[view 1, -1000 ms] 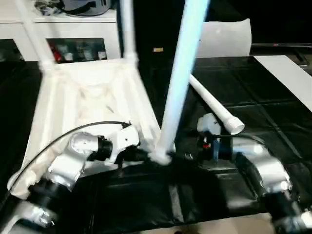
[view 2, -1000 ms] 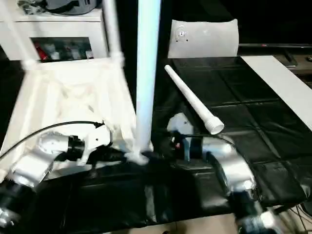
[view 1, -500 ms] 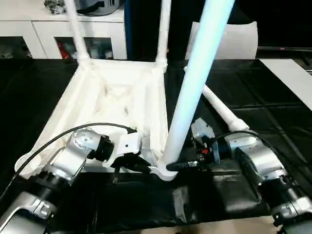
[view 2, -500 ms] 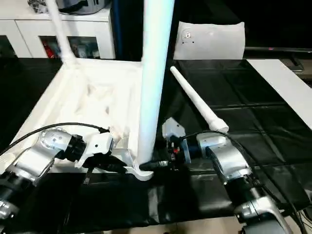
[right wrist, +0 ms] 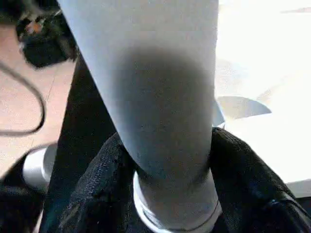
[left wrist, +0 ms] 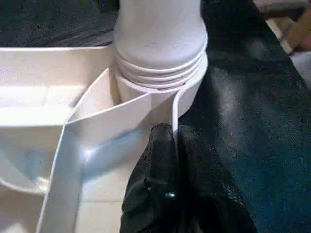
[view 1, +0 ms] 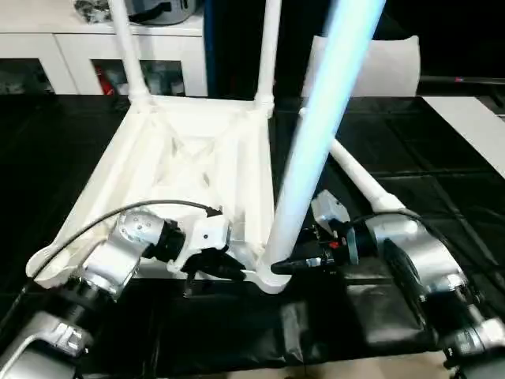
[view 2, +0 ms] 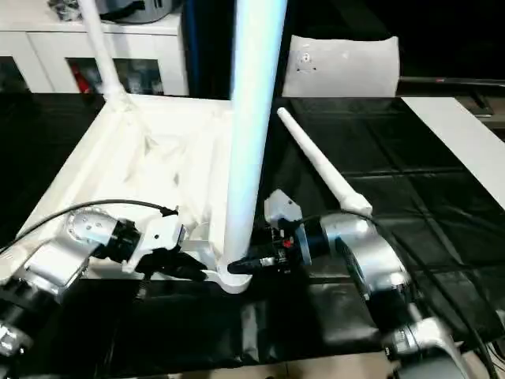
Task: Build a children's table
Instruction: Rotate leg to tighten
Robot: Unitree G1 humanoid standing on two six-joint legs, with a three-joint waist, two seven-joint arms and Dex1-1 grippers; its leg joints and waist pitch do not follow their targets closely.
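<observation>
Black tabletop (view 1: 410, 150) carries the upturned children's table (view 1: 189, 150); left gripper (left wrist: 172, 145) pinches its rim, right gripper (right wrist: 170, 160) clasps the near leg (view 1: 316, 150).

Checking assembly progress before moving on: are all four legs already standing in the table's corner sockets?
No, one loose leg lies flat on the black work surface beside the upturned table.

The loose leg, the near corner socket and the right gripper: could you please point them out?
loose leg (view 2: 319, 168), right eye view, mid shaft
near corner socket (left wrist: 194, 85), left wrist view, outer wall
right gripper (right wrist: 170, 194), right wrist view, between its fingertips
</observation>
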